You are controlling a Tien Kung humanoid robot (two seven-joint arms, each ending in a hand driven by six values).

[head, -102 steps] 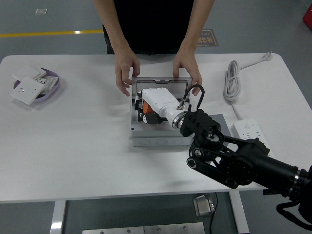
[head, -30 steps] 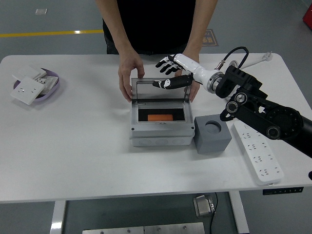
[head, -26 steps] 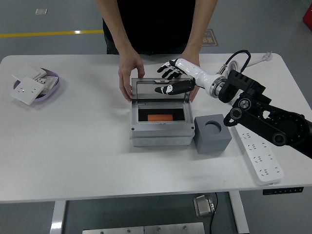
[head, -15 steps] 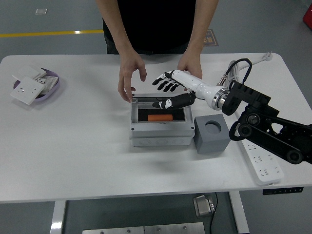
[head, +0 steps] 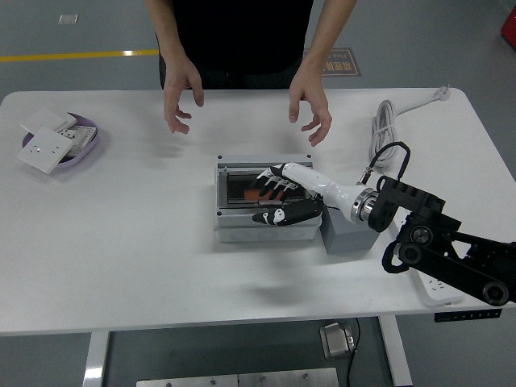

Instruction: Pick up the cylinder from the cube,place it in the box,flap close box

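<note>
Lid now down; right robot hand (head: 278, 197), fingers spread flat, grasping nothing, presses it onto box (head: 234, 230) mid-bench; person's hands (head: 309, 101) lifted clear.

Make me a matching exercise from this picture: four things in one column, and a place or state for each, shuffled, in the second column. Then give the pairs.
Things
1. right hand
2. person's hands
3. orange cylinder
4. purple dish

Places or states
A. raised above the table's far side, touching nothing
B. at the table's far left, holding white wall switches
C. fingers spread on top of the grey box
D. inside the box, seen through its clear lid

Pairs: 1-C, 2-A, 3-D, 4-B
</note>
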